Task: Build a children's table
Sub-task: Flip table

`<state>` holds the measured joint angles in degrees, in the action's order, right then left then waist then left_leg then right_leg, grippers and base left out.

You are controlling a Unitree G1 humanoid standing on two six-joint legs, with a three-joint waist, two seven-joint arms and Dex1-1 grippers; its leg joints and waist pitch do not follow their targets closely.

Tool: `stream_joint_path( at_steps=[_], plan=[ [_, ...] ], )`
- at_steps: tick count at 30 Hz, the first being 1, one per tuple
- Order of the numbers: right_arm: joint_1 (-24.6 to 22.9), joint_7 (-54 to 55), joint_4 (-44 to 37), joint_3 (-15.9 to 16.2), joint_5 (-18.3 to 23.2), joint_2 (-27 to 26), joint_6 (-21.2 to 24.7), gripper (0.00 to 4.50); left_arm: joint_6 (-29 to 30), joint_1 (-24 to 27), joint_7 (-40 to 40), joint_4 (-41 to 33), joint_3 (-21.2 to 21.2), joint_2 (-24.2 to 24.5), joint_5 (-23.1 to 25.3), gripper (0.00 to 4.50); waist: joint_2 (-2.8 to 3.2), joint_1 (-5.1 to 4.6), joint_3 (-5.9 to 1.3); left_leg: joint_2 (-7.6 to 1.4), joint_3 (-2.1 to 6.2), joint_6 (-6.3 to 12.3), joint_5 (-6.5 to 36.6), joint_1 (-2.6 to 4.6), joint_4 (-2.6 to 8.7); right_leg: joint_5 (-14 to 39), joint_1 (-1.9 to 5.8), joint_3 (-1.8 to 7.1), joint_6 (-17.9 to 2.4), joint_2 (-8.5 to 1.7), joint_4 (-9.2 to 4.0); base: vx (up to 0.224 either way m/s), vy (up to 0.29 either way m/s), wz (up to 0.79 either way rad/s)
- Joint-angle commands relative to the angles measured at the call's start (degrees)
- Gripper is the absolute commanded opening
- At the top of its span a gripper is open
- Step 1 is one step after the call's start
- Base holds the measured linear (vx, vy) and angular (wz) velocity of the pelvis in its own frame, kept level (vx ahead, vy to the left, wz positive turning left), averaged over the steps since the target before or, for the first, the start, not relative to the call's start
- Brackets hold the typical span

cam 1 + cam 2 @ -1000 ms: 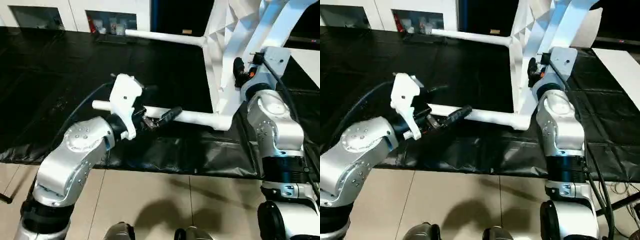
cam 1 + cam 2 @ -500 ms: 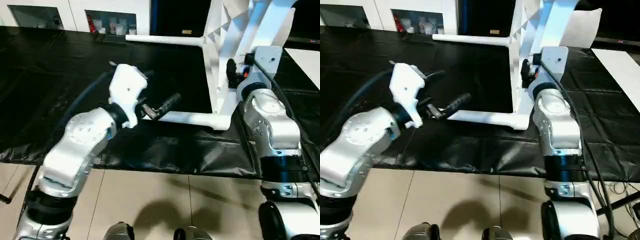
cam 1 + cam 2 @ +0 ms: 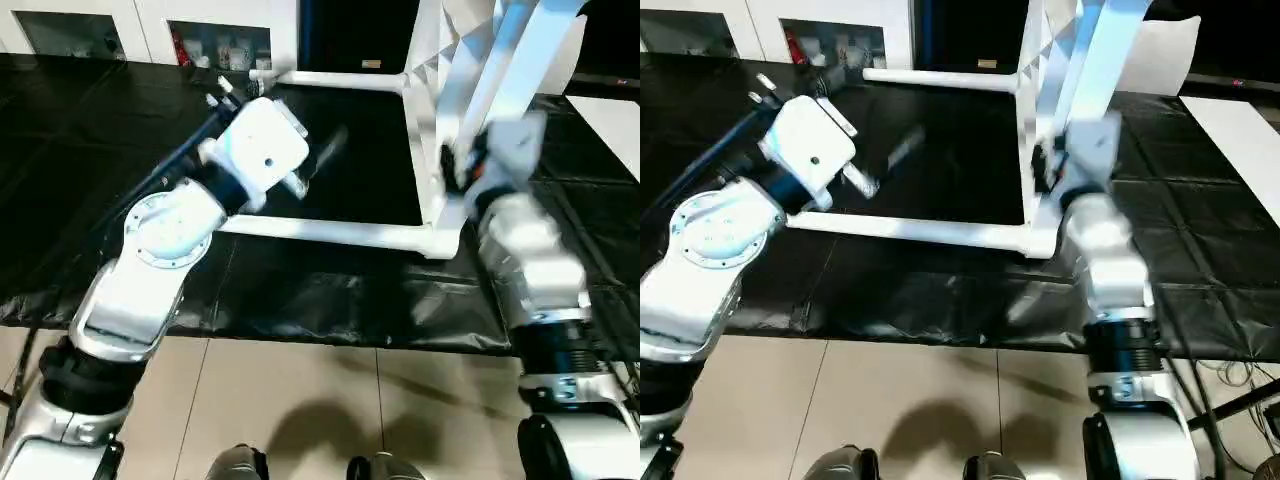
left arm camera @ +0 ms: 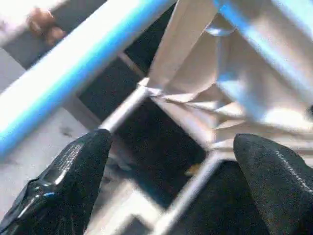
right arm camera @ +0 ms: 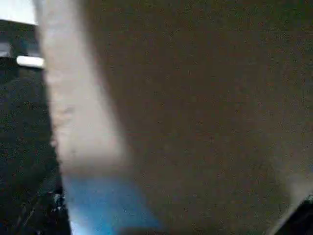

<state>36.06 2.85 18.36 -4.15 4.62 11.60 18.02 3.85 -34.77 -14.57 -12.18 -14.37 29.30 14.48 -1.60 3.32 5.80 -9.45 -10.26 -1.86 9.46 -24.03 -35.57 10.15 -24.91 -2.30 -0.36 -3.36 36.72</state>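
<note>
Black-covered table, children's table on its side, left jaws spread, empty, right jaws' state unclear beside tabletop.

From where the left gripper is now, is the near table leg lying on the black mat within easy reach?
Probably yes. The left gripper is open above the near leg, and nothing lies between them over the black mat.

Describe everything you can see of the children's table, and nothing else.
The children's table is white and looks like plastic. It stands on its side on black sheeting over a table, its top nearly upright, the ribbed underside facing the robot's left. Two long tubular legs sit in corner sockets and run level toward the left: the near leg low over the sheeting, the far leg beyond it. The right gripper is close against the top's lower edge; contact cannot be judged.
</note>
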Motion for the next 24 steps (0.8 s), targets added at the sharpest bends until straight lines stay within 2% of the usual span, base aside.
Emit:
stream_joint_path(
  at_steps=[1,2,4,7,12,14,16,17,21,23,24],
  plan=[
    [0.57,-0.53,1.03,-1.15,0.13,-0.16,-0.71,3.51,-1.59,-1.25,2.1,1.67,-1.07,0.99,3.8,4.5,-0.26,0.07,-4.85,-2.77,1.09,-2.25,9.96,1.79,4.13,10.54,3.34,2.57,-7.12,-4.08,-4.21,0.0,0.0,0.0],
    [0.87,-0.72,1.83,-1.05,0.11,-0.34,-1.42,3.4,-2.83,-2.51,3.58,3.53,-1.34,1.61,6.34,4.5,-0.29,0.07,-4.89,-2.8,1.04,-2.25,9.82,1.87,4.09,10.31,3.21,2.58,-7.33,-4.01,-4.23,0.0,0.0,0.0],
    [1.04,-0.74,2.34,-1.0,0.11,-0.4,-1.96,3.26,-3.89,-2.98,4.13,4.54,-1.08,1.46,7.54,4.5,-0.25,0.13,-4.94,-2.77,1.07,-2.25,9.66,1.85,4.09,10.08,3.23,2.55,-7.64,-4.08,-4.17,0.0,0.0,0.0],
    [2.26,-0.74,4.08,-0.9,0.24,-1.05,-3.47,2.98,-9.4,-6.6,9.64,7.53,-0.15,0.69,11.72,4.5,-0.31,0.24,-5.11,-2.82,1.08,-2.06,9.4,1.85,4.02,9.15,3.26,2.51,-8.38,-4.17,-4.11,0.0,0.0,0.0],
    [3.01,-1.17,4.77,-1.52,1.17,-1.98,-4.18,2.44,-11.25,-8.69,12.38,10.23,-0.6,0.24,13.62,4.5,-0.48,0.31,-5.28,-2.78,1.02,-1.58,8.8,1.79,3.87,8.29,3.39,2.49,-9.08,-4.37,-3.86,0.0,0.0,0.0],
    [3.39,-1.4,5.0,-2.15,2.14,-2.64,-4.39,2.36,-11.53,-9.77,13.47,12.1,-0.83,0.15,14.87,4.5,-0.68,0.22,-5.31,-2.71,0.97,-1.33,8.72,1.74,3.85,8.65,3.36,2.48,-8.99,-4.28,-3.94,0.0,0.0,0.0],
    [3.7,-1.45,5.16,-1.62,1.5,-2.51,-4.83,2.09,-12.49,-12.35,15.58,15.42,-0.14,-0.64,15.66,4.5,-0.87,0.29,-5.5,-2.72,0.88,-1.27,8.73,1.88,3.77,9.08,3.33,2.46,-9.12,-4.29,-3.95,0.0,0.0,0.0],
    [3.8,-1.51,5.31,-1.34,1.14,-2.36,-4.92,2.05,-13.13,-13.68,16.37,17.27,-0.19,-0.76,16.39,4.5,-0.67,0.41,-5.55,-2.71,0.93,-1.43,8.83,1.91,3.75,9.49,3.26,2.42,-9.21,-4.32,-3.93,0.0,0.0,0.0],
    [4.1,-1.74,6.02,-0.87,0.25,-1.94,-5.86,1.96,-14.26,-17.25,17.93,23.58,0.23,-1.81,16.36,4.5,-0.82,0.45,-5.65,-2.64,0.97,-1.63,8.69,1.81,3.74,9.14,3.35,2.37,-9.4,-4.4,-3.91,0.0,0.0,0.0],
    [4.31,-2.64,5.0,-2.64,2.89,-3.34,-5.17,1.95,-15.71,-19.65,19.36,28.83,-0.27,-2.15,17.31,4.5,-0.77,0.45,-5.72,-2.57,0.91,-1.26,8.59,1.73,3.62,8.55,3.37,2.45,-9.55,-4.39,-3.98,0.0,0.0,0.0],
    [4.28,-2.91,4.69,-2.57,2.93,-3.39,-5.13,1.95,-15.98,-20.18,19.67,29.93,-0.35,-2.25,17.44,4.5,-0.65,0.56,-5.91,-2.6,1.0,-1.21,8.42,1.74,3.59,8.42,3.52,2.4,-9.6,-4.45,-3.85,0.0,0.0,0.0]
  ],
)
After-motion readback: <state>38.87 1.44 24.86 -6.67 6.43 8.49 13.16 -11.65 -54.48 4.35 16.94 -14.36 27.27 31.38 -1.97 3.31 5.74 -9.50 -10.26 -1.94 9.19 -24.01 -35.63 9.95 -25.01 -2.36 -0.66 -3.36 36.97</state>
